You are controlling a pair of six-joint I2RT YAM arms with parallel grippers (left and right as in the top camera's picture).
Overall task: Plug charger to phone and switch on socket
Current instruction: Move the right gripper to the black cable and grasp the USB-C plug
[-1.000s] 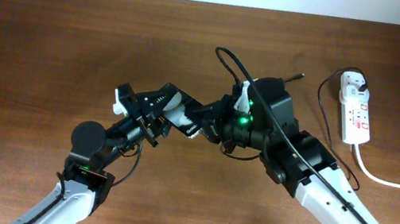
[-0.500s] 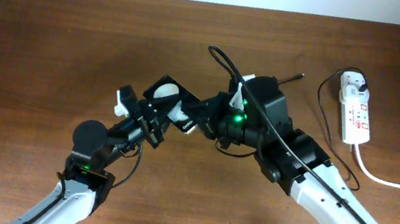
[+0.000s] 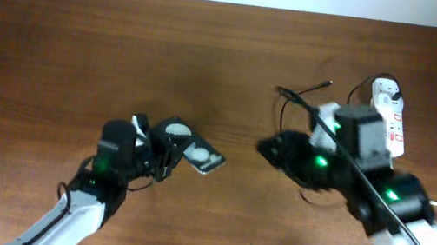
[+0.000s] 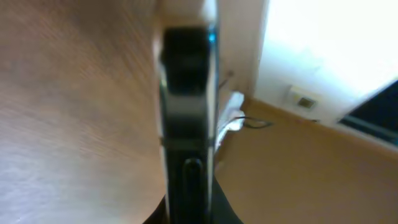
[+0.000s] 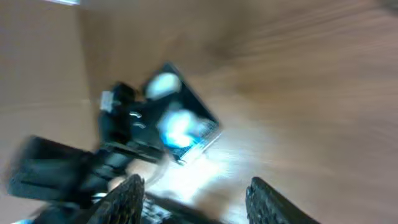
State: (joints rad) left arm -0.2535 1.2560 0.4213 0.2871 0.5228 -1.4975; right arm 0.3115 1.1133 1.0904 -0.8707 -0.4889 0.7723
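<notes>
The phone (image 3: 198, 155) is gripped by the left gripper (image 3: 168, 151), the right gripper (image 5: 196, 183) is held open and empty, and charger (image 3: 316, 87) plugging and socket (image 3: 395, 133) switching are judged undone.

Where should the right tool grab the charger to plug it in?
Just behind the plug tip of the charger, which lies free on the table, image-left of the socket. Probably come from above with the open right tool, closing across the thin cable. It lies flat, so a side approach looks awkward.
</notes>
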